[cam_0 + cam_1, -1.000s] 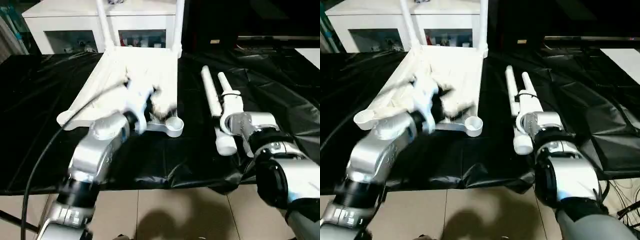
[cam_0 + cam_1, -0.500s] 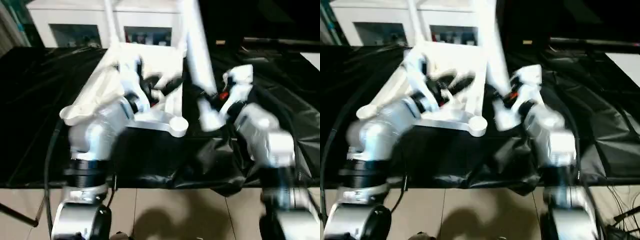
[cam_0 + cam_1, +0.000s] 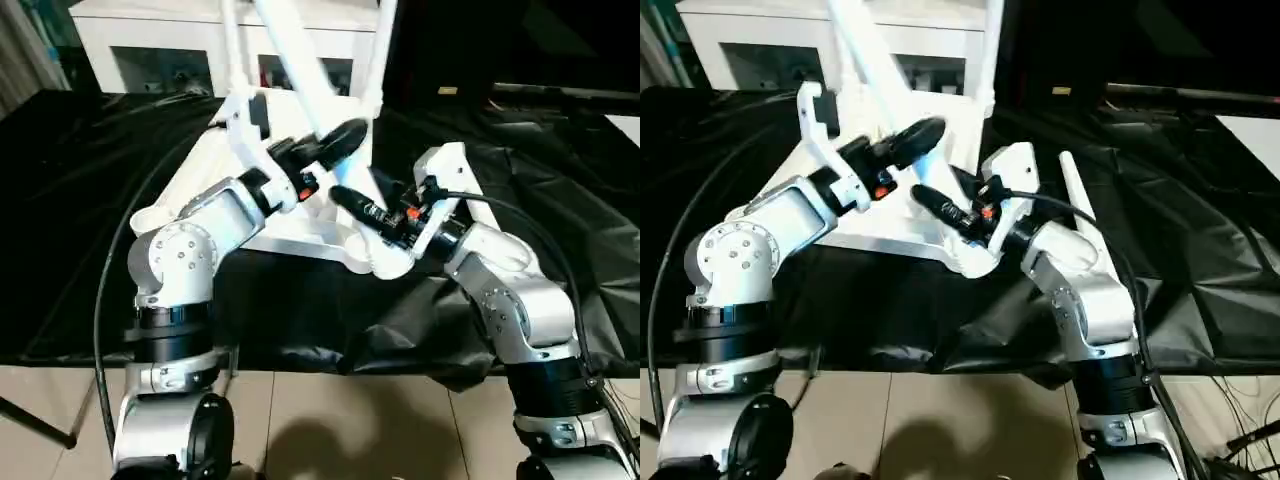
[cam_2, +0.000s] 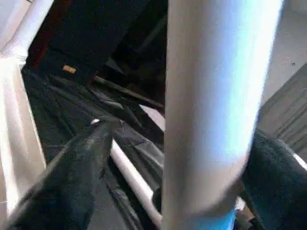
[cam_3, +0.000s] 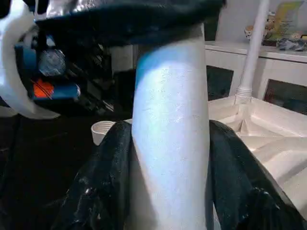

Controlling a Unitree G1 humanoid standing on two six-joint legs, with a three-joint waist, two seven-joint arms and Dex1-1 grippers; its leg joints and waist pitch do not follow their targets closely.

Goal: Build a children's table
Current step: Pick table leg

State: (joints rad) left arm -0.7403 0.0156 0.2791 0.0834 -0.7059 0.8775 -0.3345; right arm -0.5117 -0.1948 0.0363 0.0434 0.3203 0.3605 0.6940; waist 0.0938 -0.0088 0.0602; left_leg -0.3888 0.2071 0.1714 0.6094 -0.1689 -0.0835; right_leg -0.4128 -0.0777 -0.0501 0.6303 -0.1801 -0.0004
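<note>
We hold a leg [image 3: 300, 75] in our right gripper [image 3: 362, 212], its fingers clamped round it, our left gripper [image 3: 325, 140] spread wide around it, steadying it toward the tabletop [image 3: 300, 235]'s near corner socket.

No legible text, label, brand, number or sign on any surface; small items behind the cabinet [image 3: 170, 40] glass too blurred to read; pale tag on the dark background [image 3: 447, 91] shows no readable marks.
</note>
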